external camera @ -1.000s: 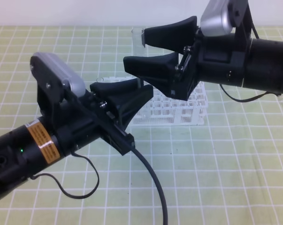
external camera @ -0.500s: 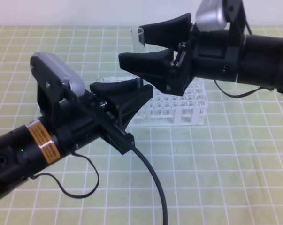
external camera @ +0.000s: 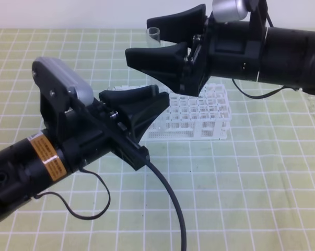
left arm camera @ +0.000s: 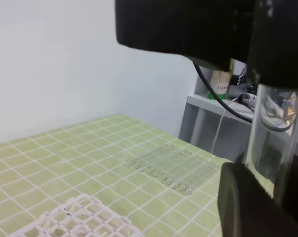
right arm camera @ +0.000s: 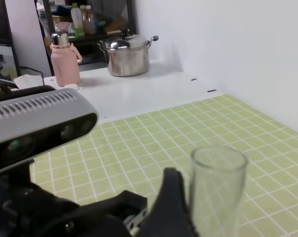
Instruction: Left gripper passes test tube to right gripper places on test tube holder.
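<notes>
Exterior high view: the left pincer [external camera: 141,102] is clenched on the test tube [external camera: 154,39], which stands upright, its rim at 12 o'clock of that grip. The right pincer [external camera: 162,39] straddles the rim, jaws spread, not grasping. The test tube holder [external camera: 199,123] sits on the table [external camera: 241,198] behind.

Left wrist view: the tube [left arm camera: 277,143] stands at 3 o'clock.

Right wrist view: the rim [right arm camera: 218,163] sits at 4 o'clock. A glancing, off-centre closure could let the glass slip at release.

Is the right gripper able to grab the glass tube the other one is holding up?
Probably yes. The left gripper holds the test tube upright, and its top sticks up free. The right gripper is open, with one finger on either side of that top end, and nothing looks in the way.
</notes>
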Robot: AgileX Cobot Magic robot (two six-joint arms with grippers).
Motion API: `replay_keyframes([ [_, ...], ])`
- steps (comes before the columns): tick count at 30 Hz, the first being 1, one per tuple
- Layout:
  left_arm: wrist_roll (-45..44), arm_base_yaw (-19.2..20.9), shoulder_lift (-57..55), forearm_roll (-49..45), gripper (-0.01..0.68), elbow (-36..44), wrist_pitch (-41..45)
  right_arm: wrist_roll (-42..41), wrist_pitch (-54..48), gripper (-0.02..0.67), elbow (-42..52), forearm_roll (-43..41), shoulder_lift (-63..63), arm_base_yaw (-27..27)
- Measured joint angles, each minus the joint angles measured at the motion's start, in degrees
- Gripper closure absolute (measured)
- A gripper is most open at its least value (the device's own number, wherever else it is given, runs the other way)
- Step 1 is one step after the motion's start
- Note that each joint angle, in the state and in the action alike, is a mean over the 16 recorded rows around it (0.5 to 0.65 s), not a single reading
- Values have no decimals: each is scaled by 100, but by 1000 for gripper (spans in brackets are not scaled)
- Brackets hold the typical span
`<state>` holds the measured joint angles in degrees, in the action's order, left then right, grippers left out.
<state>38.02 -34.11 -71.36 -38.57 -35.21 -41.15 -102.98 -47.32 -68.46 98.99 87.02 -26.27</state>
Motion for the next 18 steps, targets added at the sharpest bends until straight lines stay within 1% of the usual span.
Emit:
replay_keyframes([
  [3, 3, 0, -5, 16, 631, -1, 23, 2, -9, 161, -17, -4, 0, -2],
  [6, 0, 0, -3, 41, 631, -1, 20, 4, -22, 201, -24, -7, 0, -4],
  [11, 0, 0, -8, 81, 613, -1, 40, 7, -48, 262, -25, -11, 0, -8],
  [15, -6, 0, -8, 110, 619, -1, 27, 11, -61, 285, -25, -8, 0, -10],
  [18, -14, 0, -5, 123, 637, 0, -1, 13, -69, 296, -25, -6, 0, -10],
])
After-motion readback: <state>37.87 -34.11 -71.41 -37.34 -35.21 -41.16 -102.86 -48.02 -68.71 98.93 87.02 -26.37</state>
